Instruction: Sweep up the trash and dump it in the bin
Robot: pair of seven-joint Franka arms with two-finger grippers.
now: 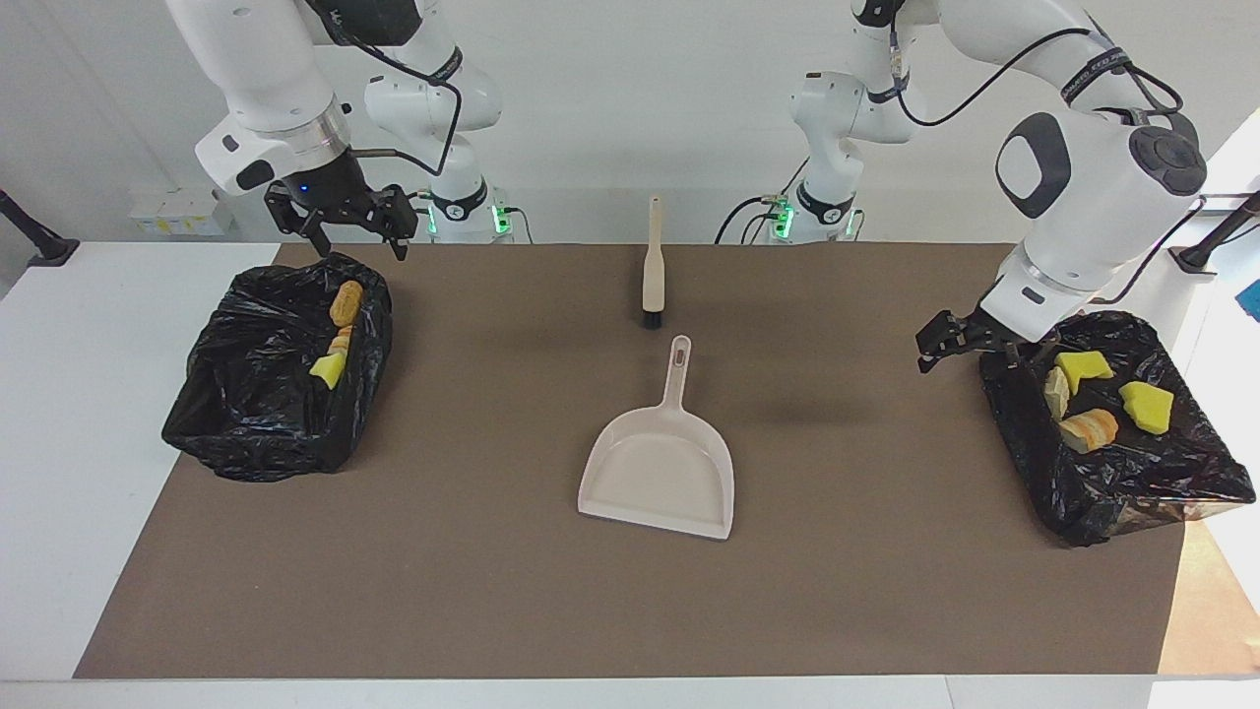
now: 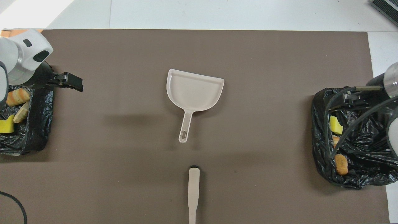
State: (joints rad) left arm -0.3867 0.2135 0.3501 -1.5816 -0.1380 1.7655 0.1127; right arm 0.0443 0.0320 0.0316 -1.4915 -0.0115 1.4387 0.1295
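Lying on the brown table mat (image 1: pixel 472 591): one beige plastic dustpan (image 1: pixel 658 471), empty, mid-table, its handle pointing toward the robots; one beige hand brush (image 1: pixel 652 264) with dark bristles, nearer to the robots than the dustpan and apart from it, its bristle end toward the dustpan handle.

Bins, two, each lined with a crumpled black plastic bag. The bin at the right arm's end (image 1: pixel 281 379) holds three scraps along its inner wall: an orange-brown bread-like lump (image 1: pixel 346 302), a pale foam chunk (image 1: pixel 341 342) and a yellow-green sponge piece (image 1: pixel 329 369). The bin at the left arm's end (image 1: pixel 1117 433) holds four: two yellow-and-green sponge pieces (image 1: pixel 1083 365) (image 1: pixel 1147 406), a pale yellow foam chunk (image 1: pixel 1057 391) and a striped orange-and-cream lump (image 1: pixel 1090 429) (all resting on the liner, none on the mat).

Right gripper (image 1: pixel 354 234): raised, over the edge of its bin away from the robots, fingers spread, holding nothing.

Left gripper (image 1: pixel 957 347): raised, over the mat beside the inner edge of its bin, fingers spread, holding nothing.
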